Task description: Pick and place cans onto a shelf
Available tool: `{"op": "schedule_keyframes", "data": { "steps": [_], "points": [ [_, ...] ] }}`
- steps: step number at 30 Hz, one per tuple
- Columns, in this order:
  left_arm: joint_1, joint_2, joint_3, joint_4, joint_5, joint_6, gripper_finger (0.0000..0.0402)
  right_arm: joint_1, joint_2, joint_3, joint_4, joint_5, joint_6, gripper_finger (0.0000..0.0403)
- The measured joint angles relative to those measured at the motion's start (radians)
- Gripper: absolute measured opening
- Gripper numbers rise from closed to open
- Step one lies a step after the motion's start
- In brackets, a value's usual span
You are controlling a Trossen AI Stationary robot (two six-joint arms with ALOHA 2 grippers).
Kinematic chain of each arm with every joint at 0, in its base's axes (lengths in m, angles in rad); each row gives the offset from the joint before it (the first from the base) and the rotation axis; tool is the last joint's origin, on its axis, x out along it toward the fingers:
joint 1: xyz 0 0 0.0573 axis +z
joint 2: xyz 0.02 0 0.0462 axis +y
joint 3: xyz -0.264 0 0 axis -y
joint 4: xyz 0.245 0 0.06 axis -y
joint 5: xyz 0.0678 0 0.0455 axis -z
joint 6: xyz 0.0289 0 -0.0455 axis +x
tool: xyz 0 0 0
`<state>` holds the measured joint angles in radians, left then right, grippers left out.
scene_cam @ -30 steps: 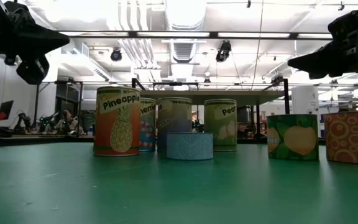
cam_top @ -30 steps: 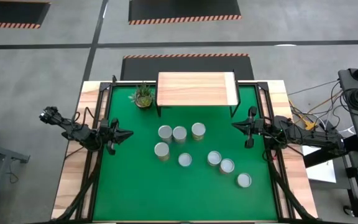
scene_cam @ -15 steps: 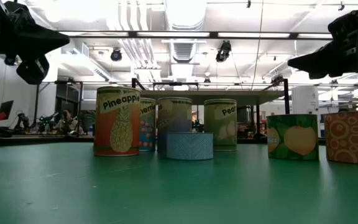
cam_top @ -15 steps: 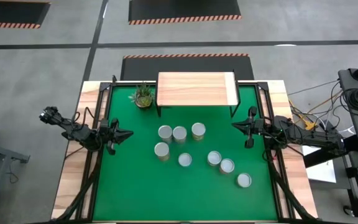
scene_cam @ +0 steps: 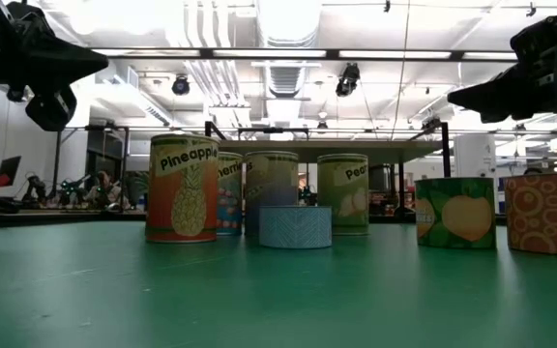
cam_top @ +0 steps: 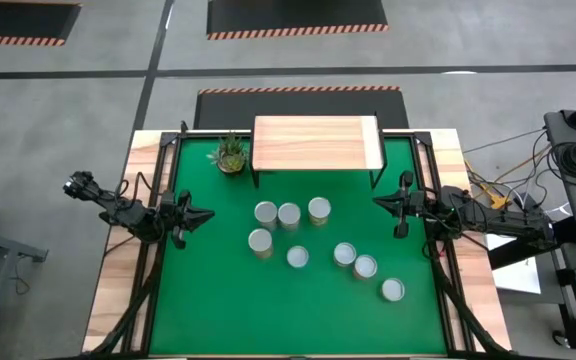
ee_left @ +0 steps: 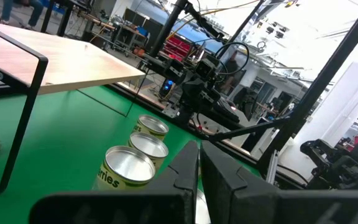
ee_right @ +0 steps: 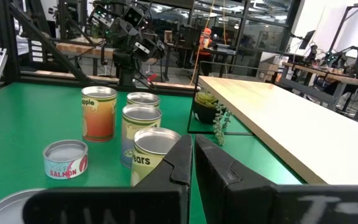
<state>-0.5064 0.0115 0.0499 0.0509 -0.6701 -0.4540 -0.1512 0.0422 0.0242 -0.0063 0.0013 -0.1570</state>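
Several cans stand upright on the green mat [cam_top: 208,300] in a loose cluster mid-table, from the far-left can [cam_top: 265,212] to the near-right one [cam_top: 393,290]. In the low view a pineapple can [scene_cam: 182,188] is nearest on the left. The pale wood shelf [cam_top: 316,142] stands on black legs at the mat's far edge, its top bare. My left gripper [cam_top: 208,214] hovers shut and empty at the mat's left side; it also shows in the left wrist view [ee_left: 199,163]. My right gripper [cam_top: 376,203] hovers shut and empty at the right side; it also shows in the right wrist view [ee_right: 192,152].
A small potted plant [cam_top: 231,153] stands just left of the shelf's left legs. Black frame rails [cam_top: 160,190] run along the mat's left and right sides under the arms. The near part of the mat is bare green.
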Motion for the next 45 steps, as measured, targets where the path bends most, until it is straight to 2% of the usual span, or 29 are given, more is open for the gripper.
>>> {"op": "schedule_keyframes", "data": {
  "steps": [13, 17, 24, 36, 40, 45],
  "points": [
    [0.0, 0.0, 0.0, 0.0, 0.0, 0.0, 0.0, 0.0, 0.0, 0.0, 0.001, 0.0, 0.0, 0.0009],
    [0.0, 0.0, 0.0, 0.0, 0.0, 0.0, 0.0, 0.0, 0.0, 0.0, 0.061, 0.002, -0.008, 0.0009],
    [0.0, 0.0, 0.0, 0.009, -0.003, 0.0, 0.0, 0.0, 0.0, 0.0, 0.141, 0.002, 0.162, 0.0009],
    [0.0, 0.0, 0.0, 0.127, -0.007, 0.029, 0.0, 0.0, 0.001, 0.0, 0.216, 0.003, 0.15, 0.0009],
    [0.0, 0.003, 0.0, 0.228, -0.102, 0.116, 0.0, 0.0, 0.028, 0.0, 0.291, 0.003, 0.251, 0.0009],
    [0.0, 0.01, 0.0, 0.342, -0.236, 0.135, 0.0, 0.003, 0.121, 0.0, 0.395, 0.003, 0.253, 0.0009]
  ]
}}
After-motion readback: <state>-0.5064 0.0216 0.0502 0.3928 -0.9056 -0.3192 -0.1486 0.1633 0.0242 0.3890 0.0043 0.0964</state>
